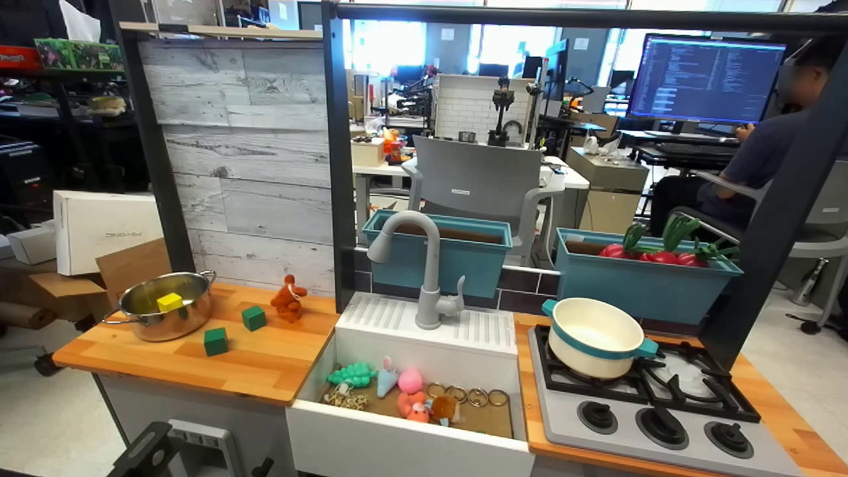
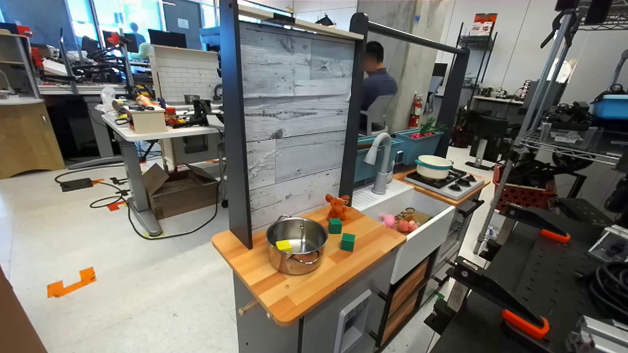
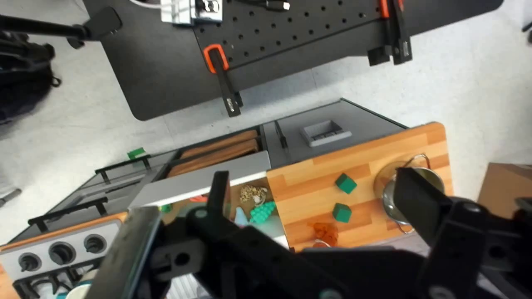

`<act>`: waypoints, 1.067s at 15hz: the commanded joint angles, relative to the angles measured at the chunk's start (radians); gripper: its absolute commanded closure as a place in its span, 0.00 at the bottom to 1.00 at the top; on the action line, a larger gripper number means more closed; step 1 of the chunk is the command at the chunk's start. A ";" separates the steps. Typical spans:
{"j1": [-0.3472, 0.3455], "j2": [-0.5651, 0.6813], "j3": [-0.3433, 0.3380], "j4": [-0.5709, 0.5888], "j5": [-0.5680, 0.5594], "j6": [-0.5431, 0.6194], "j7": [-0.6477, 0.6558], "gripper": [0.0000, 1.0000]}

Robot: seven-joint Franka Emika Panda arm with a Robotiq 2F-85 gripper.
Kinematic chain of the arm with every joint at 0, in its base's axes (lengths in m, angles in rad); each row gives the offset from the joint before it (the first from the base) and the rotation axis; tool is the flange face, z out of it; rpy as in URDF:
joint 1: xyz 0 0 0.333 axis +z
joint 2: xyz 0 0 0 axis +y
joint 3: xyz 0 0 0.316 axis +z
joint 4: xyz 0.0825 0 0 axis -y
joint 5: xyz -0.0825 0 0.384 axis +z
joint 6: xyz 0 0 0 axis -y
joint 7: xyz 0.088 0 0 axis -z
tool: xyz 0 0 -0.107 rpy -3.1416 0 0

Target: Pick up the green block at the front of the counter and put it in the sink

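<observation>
Green, the block [image 1: 215, 342] sits nearer the front edge of the tabletop [image 1: 278, 371] than its twin [image 1: 254, 318], a gap between likely leaving the claw [image 3: 312, 178], spread wide and empty, room to straddle it; the sink [image 1: 404, 444] adjoins a side edge.

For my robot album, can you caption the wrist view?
Open end effector, with two green blocks beyond on the counter.
</observation>
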 commanded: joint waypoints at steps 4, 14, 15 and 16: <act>-0.011 0.039 0.019 -0.013 -0.069 0.113 0.019 0.00; 0.000 0.246 0.042 0.135 -0.028 0.249 0.143 0.00; -0.001 0.264 0.046 0.173 -0.033 0.243 0.162 0.00; -0.002 0.290 0.048 0.213 -0.038 0.227 0.180 0.00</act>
